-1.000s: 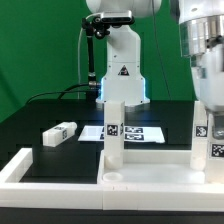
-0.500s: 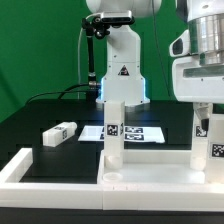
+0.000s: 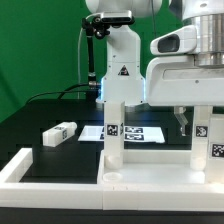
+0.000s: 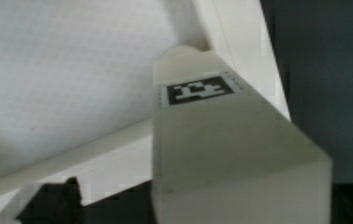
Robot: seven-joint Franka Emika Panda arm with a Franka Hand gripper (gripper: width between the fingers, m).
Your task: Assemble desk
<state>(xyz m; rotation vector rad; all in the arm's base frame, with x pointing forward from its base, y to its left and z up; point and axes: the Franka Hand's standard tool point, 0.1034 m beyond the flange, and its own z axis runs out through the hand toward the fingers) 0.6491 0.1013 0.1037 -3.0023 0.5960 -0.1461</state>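
Note:
The white desk tabletop (image 3: 150, 176) lies flat at the front. Three leg blocks stand upright on it: one in the middle (image 3: 114, 128), two at the exterior view's right (image 3: 213, 138), all tagged. A fourth leg block (image 3: 60, 133) lies loose on the black table. My gripper (image 3: 198, 120) hangs just over one right leg's top. One finger (image 3: 180, 121) shows beside that leg, apart from it. In the wrist view the tagged leg (image 4: 217, 150) fills the space between the jaws, with a gap to the dark finger (image 4: 48, 200). The gripper is open.
The marker board (image 3: 136, 132) lies behind the middle leg. A long white border rail (image 3: 18, 166) runs along the exterior view's left. The robot base (image 3: 118, 70) stands at the back, with a black cable to its left.
The gripper has let go of one right leg. Its wide hand now spreads further toward the exterior view's left. The leg stays upright.

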